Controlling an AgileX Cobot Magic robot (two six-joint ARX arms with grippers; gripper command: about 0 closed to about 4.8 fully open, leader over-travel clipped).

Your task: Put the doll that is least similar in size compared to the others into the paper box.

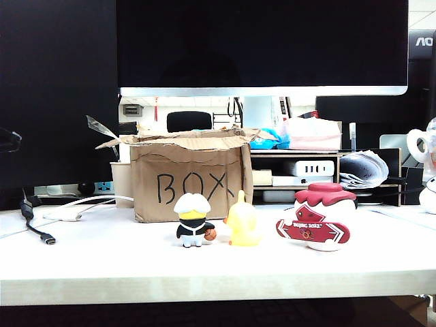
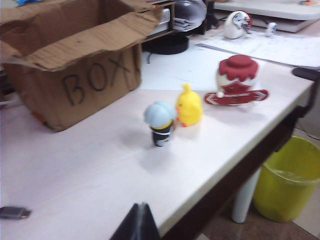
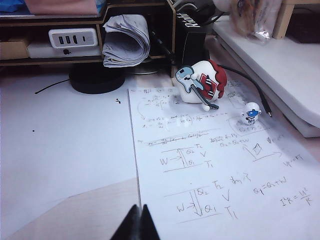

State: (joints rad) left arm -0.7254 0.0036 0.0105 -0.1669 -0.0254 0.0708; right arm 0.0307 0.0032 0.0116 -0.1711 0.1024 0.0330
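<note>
On the white table [image 1: 102,259], doll [image 1: 324,216] beside paper box [image 1: 187,178]; left claw [image 2: 140,216] and right claw [image 3: 139,216] pinched closed, empty.

Little of the robot shows. In the left wrist view, the left gripper [image 2: 140,222] appears at the bottom edge as two dark, matte black fingers [image 2: 131,227] narrowing to a pointed tip, pressed together. In the right wrist view, the right gripper [image 3: 138,223] looks the same: two black tapered fingers [image 3: 148,226] meeting along a thin seam. Only a small dark part of an arm appears at the left edge of the exterior view.
</note>
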